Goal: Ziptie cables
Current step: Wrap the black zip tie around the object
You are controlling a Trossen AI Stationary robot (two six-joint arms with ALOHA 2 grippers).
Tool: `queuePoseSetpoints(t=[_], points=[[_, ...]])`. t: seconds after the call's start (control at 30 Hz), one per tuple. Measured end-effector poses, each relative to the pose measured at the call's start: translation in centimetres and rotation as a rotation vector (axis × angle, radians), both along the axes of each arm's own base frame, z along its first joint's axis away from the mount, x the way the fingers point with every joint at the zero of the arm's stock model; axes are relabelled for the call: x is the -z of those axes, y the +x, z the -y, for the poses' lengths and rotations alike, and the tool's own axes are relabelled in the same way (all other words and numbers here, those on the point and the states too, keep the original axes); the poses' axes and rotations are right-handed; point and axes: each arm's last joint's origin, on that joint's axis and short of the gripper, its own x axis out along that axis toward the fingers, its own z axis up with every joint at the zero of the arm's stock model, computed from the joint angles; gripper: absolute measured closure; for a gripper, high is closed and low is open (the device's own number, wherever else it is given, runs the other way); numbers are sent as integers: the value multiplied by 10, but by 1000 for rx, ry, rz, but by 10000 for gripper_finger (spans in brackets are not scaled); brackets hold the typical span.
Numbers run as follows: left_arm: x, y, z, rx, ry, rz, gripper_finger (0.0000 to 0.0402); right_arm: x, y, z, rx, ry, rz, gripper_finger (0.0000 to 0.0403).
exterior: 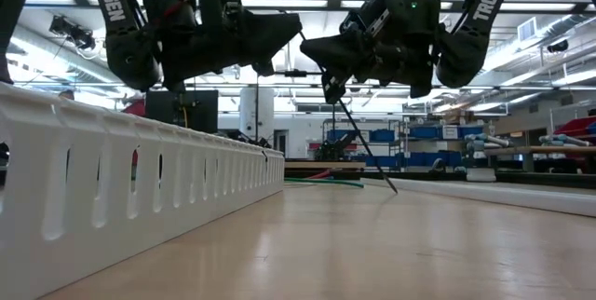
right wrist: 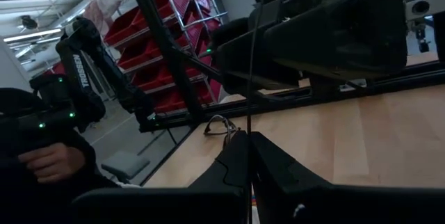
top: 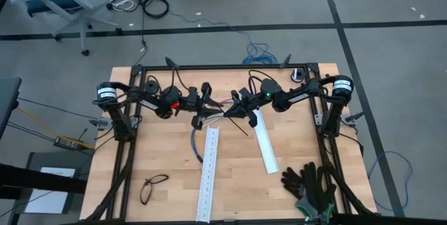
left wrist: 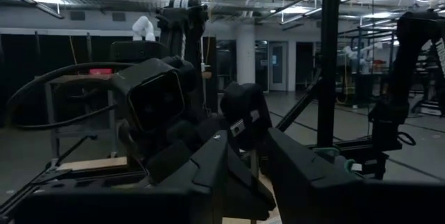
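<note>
Wooden counter (top: 167, 162) carries the cables (top: 198, 144) near its centre. My left hand (top: 207, 110) hovers above them, nearly shut; my right hand (top: 241, 107) is pressed together, pinching a black ziptie (exterior: 365, 151). Threading step; next, loop it around.

We see the right gripper (right wrist: 249, 172) pinched on a thin black ziptie (right wrist: 250, 78) above the wood table (right wrist: 361, 140), left gripper (right wrist: 306, 36) close opposite.
</note>
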Motion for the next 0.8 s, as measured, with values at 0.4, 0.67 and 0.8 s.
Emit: queuePoseSetpoints(t=[0.4,0.67,0.8], points=[[0,0,1,37,41,4,345,0,0,0,-10,1,-1,402],[2,-1,-3,40,72,-8,399,0,0,0,-19,5,-1,402],[2,-1,-2,47,73,-13,401,0,0,-1,-19,5,-1,402]])
